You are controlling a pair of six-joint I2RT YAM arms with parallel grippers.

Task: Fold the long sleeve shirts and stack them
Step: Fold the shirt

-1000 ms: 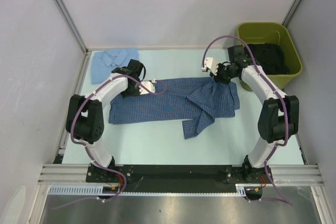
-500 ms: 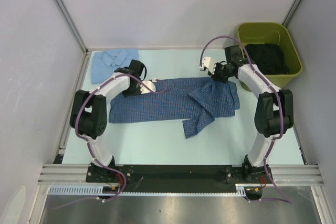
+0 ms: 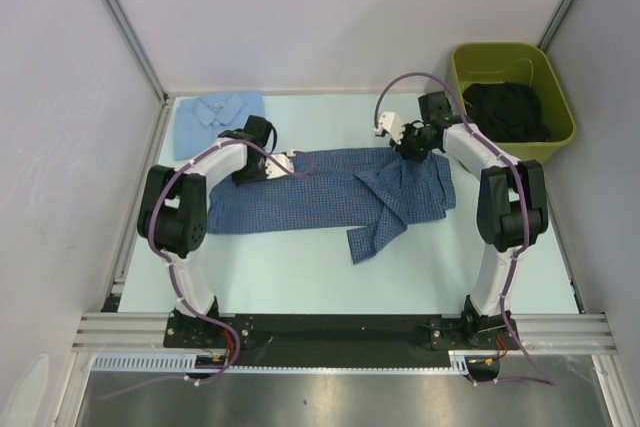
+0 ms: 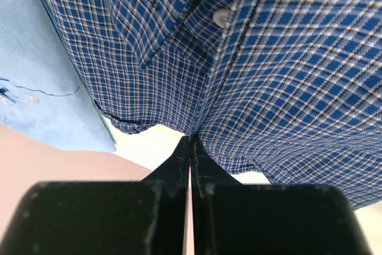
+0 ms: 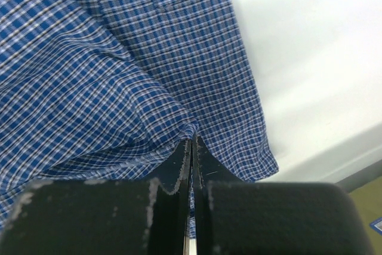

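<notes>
1. The checked shirt (image 3: 320, 197) lies spread lengthwise across the middle of the counter (image 3: 300, 267). One sleeve trails toward the near edge.
2. The left pincer (image 3: 287, 163) sits at the shirt's far left edge. Its jaws are pressed together on a pinch of the checked cloth. In the left wrist view the fabric gathers at the tips, and a white button (image 4: 221, 17) shows farther along.
3. The right pincer (image 3: 404, 145) is at the shirt's far right edge, also clamped on the checked cloth. In the right wrist view the weave puckers where the tips meet it.
4. The pale blue shirt (image 3: 215, 117) lies folded in the far left corner of the counter, just beyond the left arm. In the left wrist view it lies close beside the checked cloth.
5. A green bin (image 3: 560, 132) stands at the far right with dark clothing (image 3: 510, 112) inside. The right arm's forearm runs just beside the bin's near left corner.
6. A purple cable (image 3: 420, 77) arches above the right wrist, close to the bin's rim.
</notes>
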